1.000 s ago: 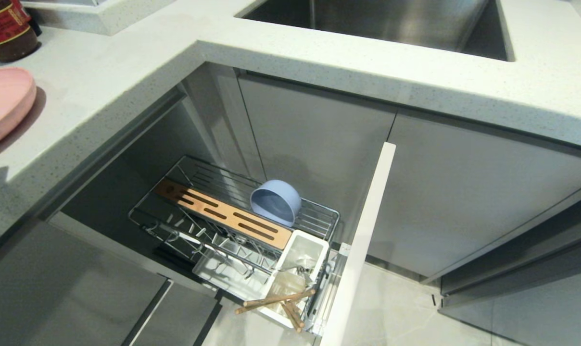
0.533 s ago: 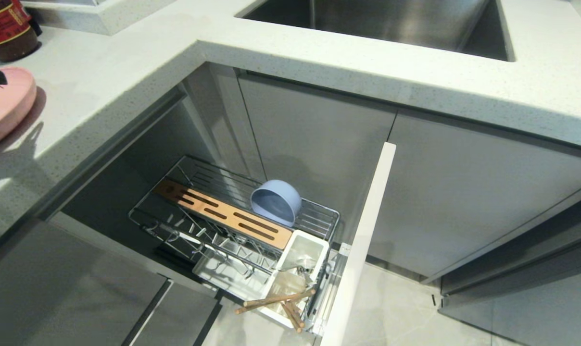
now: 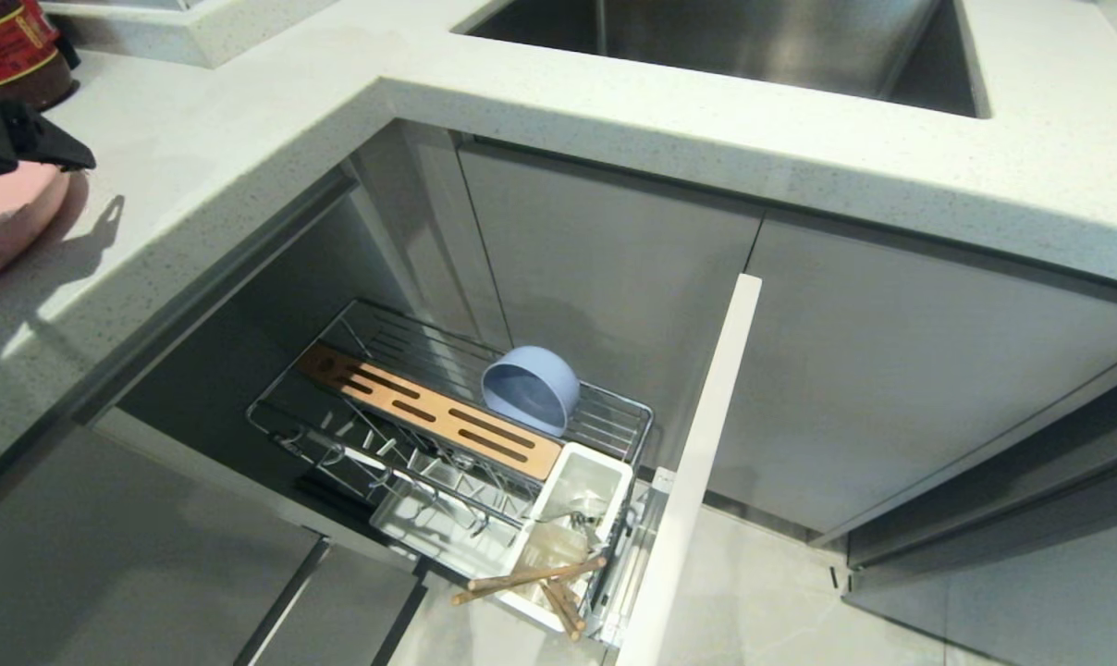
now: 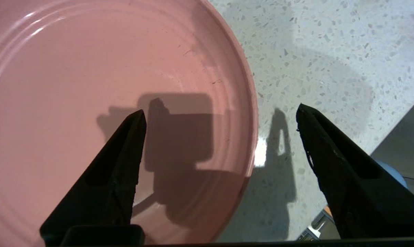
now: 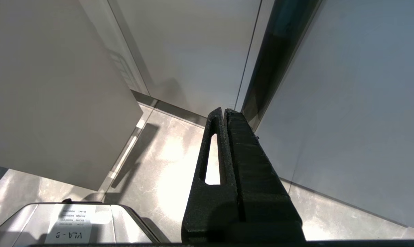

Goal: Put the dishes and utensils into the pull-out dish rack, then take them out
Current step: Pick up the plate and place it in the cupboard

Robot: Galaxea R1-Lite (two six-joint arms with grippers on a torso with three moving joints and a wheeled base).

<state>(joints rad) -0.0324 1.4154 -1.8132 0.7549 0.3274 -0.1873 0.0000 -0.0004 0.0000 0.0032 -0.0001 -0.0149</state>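
Your left end effector (image 4: 220, 113) hangs wide open and empty, straddling the rim of the plate (image 4: 90, 85) that lies flat on the surface (image 4: 313, 51). Lower until one finger slides under that rim, then close firmly. The right end effector (image 5: 224, 113), pressed shut on nothing, hangs parked near the floor.

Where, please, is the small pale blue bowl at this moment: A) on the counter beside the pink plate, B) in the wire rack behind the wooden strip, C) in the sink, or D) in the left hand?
B: the blue bowl lies tilted in the pull-out rack, just behind its wooden strip.
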